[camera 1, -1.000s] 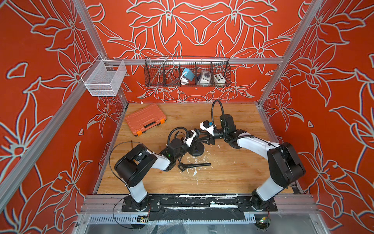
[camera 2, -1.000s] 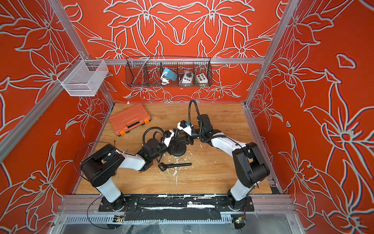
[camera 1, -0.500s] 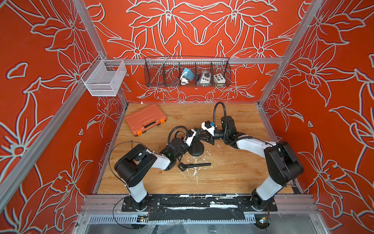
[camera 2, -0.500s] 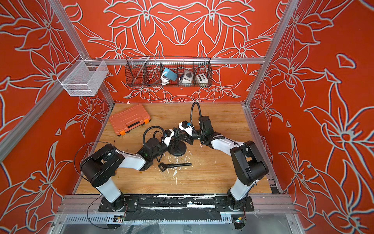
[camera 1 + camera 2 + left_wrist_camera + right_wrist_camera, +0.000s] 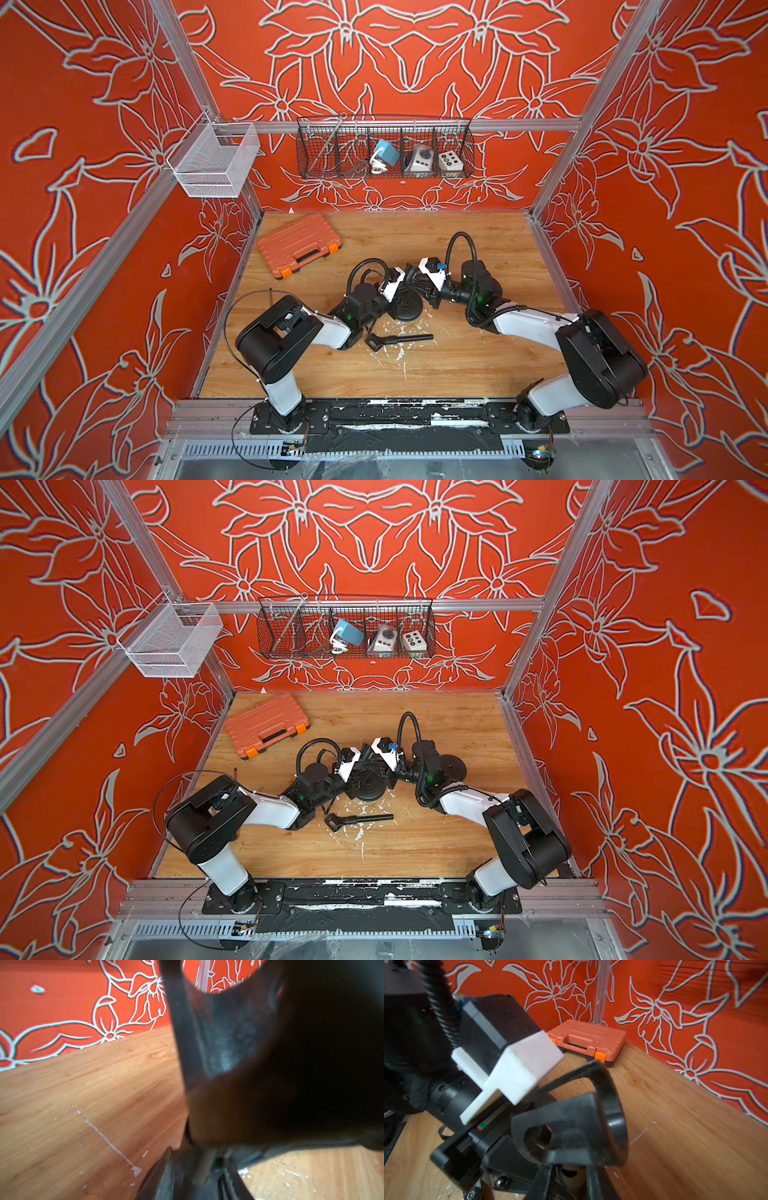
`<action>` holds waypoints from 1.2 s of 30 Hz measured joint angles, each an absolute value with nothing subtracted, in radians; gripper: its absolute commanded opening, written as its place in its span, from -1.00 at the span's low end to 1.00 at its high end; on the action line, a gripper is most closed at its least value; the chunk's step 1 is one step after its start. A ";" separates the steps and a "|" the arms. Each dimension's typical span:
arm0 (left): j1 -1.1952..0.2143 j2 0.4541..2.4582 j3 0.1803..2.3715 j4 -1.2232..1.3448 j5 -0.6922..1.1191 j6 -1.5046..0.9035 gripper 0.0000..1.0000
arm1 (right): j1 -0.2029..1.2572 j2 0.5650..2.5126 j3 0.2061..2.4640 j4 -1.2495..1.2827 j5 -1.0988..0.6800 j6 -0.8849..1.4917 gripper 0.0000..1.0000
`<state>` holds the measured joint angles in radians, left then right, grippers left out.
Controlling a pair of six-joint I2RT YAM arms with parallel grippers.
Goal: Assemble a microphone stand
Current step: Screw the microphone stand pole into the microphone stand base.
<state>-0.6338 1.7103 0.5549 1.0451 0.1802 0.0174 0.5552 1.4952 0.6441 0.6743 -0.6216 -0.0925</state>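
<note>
the mic clip (image 5: 581,1126) is up off the bench (image 5: 457,365) and fills the lower middle of the right wrist view. the right claw (image 5: 568,1186) is narrow on its foot at the bottom edge of that frame. the left claw (image 5: 199,1177) is close against the same clip, but its view is mostly dark blur, so i cannot tell whether it is wide, narrow or gripping anything. in both top views the two claws meet just above the round base (image 5: 409,311) at mid-frame. the loose rod (image 5: 399,339) lies flat on the bench just below the base.

this looks like settling the clip into one claw before fitting it. to do it well, grip the foot firmly rather than the springy u. draw the left claw straight back so it doesn't drag the clip askew. leave the hole at the foot clear, and don't nudge the base.

the black wire basket (image 5: 311,164) on the back wall, upper middle, holds a slanted stick (image 5: 330,141) at its left end. next come a blue block with white cord (image 5: 386,151), a white knob box (image 5: 417,157) and, at the right end, a white button box (image 5: 451,161). nothing shows in the white mesh basket (image 5: 208,174) at upper left. the orange case (image 5: 297,245) on the bench is shut.
</note>
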 measured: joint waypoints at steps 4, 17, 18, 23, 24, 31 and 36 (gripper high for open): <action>-0.629 1.710 0.555 1.029 0.173 0.015 -0.25 | 0.585 1.484 0.634 0.683 -0.521 -0.052 -1.00; -0.628 1.710 0.622 0.979 0.169 0.010 -0.43 | 0.670 1.471 0.633 0.675 -0.297 0.015 -1.00; -0.628 1.710 0.628 0.974 0.170 0.011 -0.48 | 0.672 1.470 0.633 0.674 -0.290 0.019 -1.00; -0.628 1.714 0.630 0.973 0.170 0.006 -0.69 | 0.673 1.470 0.633 0.673 -0.283 0.028 -1.00; -0.628 1.714 0.630 0.974 0.170 0.006 -0.73 | 0.673 1.470 0.633 0.673 -0.286 0.027 -1.00; -0.630 1.714 0.623 0.981 0.170 0.015 -0.80 | 0.617 1.470 0.648 0.630 -0.412 -0.004 0.02; -0.629 1.714 0.620 0.986 0.169 0.023 -0.80 | 0.532 1.457 0.659 0.540 -0.522 -0.043 0.20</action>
<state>-0.6292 1.7142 0.6205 0.9859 0.1692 0.0227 0.5323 1.4574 0.6594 0.5396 -0.5220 -0.0433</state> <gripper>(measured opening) 0.248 0.589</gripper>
